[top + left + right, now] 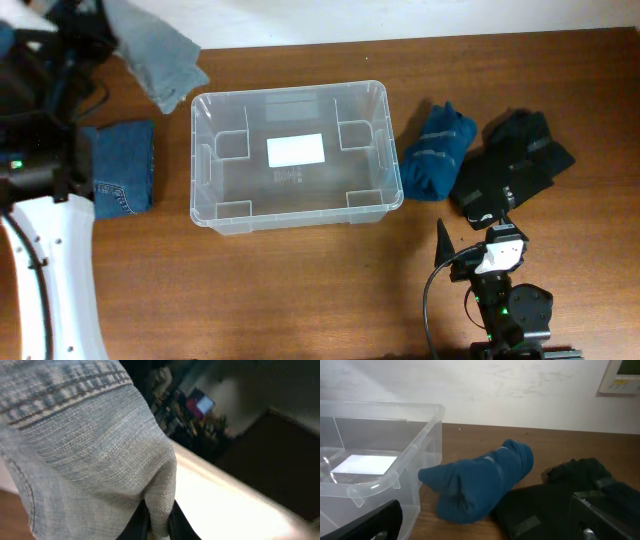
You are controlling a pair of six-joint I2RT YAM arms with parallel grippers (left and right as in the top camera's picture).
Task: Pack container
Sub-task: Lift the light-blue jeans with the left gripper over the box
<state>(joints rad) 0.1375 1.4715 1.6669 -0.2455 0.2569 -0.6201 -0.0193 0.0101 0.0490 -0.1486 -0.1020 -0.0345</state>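
On the middle of the bench (pixel 300 290) I have the container (pixel 205 160). It stands upright with its open side up and its long side running left to right. The white label (pixel 295 150) on its base reads plainly through the clear plastic.

- Pale denim garment (pixel 160 55): off the container's far-left corner, near the bench's far edge, bunched and hanging from the left arm.
- Black garment (pixel 515 160): far right, spread loosely. Its left edge touches the teal garment (pixel 438 150).
- Folded dark jeans (pixel 125 170): flat on the bench left of the container, with a gap of bare wood between them.
- Teal garment: just beside the container's right wall. I cannot tell whether it touches the rim.

Left tool (pixel 156 529): the left half of the wrist view is mostly filled with pale denim. The two dark fingers (pixel 132 527) are pressed together on a fold of that cloth, pinching it.

Right tool (pixel 485 510): low over the near right side of the bench, facing the teal and black garments, just short of the black one. Its fingers (pixel 370 522) are spread wide, one at each lower corner of the wrist view.
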